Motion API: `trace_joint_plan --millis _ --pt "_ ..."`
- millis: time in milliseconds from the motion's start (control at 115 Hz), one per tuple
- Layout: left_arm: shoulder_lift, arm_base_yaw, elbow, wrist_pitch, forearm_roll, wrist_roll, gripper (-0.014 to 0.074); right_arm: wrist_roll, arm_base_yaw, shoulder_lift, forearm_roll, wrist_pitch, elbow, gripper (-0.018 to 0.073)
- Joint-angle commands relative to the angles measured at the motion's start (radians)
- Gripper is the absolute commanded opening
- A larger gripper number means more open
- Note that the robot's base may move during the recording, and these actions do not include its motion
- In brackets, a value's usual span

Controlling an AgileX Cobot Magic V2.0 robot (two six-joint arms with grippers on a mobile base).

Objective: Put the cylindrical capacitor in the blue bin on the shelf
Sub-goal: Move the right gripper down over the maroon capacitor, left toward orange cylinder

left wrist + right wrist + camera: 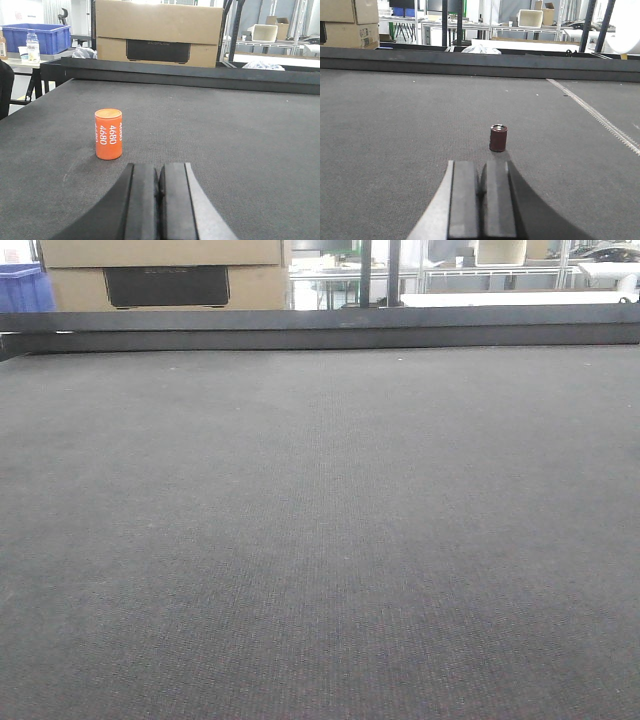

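Note:
The cylindrical capacitor, small and dark red with a silvery top, stands upright on the grey mat just ahead of my right gripper, slightly to its right. The right gripper is shut and empty. My left gripper is also shut and empty. An orange cylinder printed "4680" stands ahead of it to the left. A blue bin sits on a far table beyond the mat's left corner; it also shows in the front view. The steel shelf is in view far behind. The front view shows neither gripper nor cylinder.
A raised dark rim bounds the mat's far edge. A large cardboard box stands behind it. A light seam runs across the mat at right. Racks and tables stand far behind.

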Motion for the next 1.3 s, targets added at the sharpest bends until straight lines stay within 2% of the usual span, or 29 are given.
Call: trace_joint_plan --millis 0,296,452,644,905,966,1052,1131,1287 --pt "-0.005 -0.007 -0.001 -0.014 -0.005 0.001 -0.0111 -0.002 -0.002 -0.003 -0.006 -0.016 0.003 -0.0154" --pt "-0.005 -0.007 -0.001 -0.036 -0.005 0.001 -0.0111 -0.002 -0.002 -0.003 -0.006 -0.016 0.003 -0.0154" --pt "-0.005 -0.007 -0.001 -0.102 -0.005 0.001 -0.0111 -0.002 -0.002 -0.003 -0.006 -0.016 0.003 -0.0154" --pt "-0.005 -0.007 -0.001 -0.171 -0.024 0.001 -0.0111 -0.002 -0.002 -0.003 -0.006 -0.082 0.003 -0.0154" --pt "-0.005 -0.007 -0.004 -0.211 -0.161 0.001 -0.0111 -0.002 -0.002 -0.003 -0.002 -0.223 0.003 -0.0154" --pt "-0.005 -0.007 -0.057 -0.191 -0.161 0.001 -0.0111 -0.002 -0.002 -0.003 0.000 -0.208 -0.027 -0.0154" --pt "-0.001 -0.007 -0.157 -0.116 -0.138 0.001 -0.0111 -0.002 -0.002 -0.003 0.000 -0.099 -0.133 -0.0154" --pt "0.053 -0.007 -0.276 -0.025 -0.074 0.001 -0.0111 -0.002 -0.002 -0.003 0.000 -0.028 -0.246 -0.0154" --pt "0.214 -0.007 -0.527 0.158 0.041 0.001 -0.0111 -0.002 -0.002 0.019 0.000 0.007 -0.430 -0.0154"
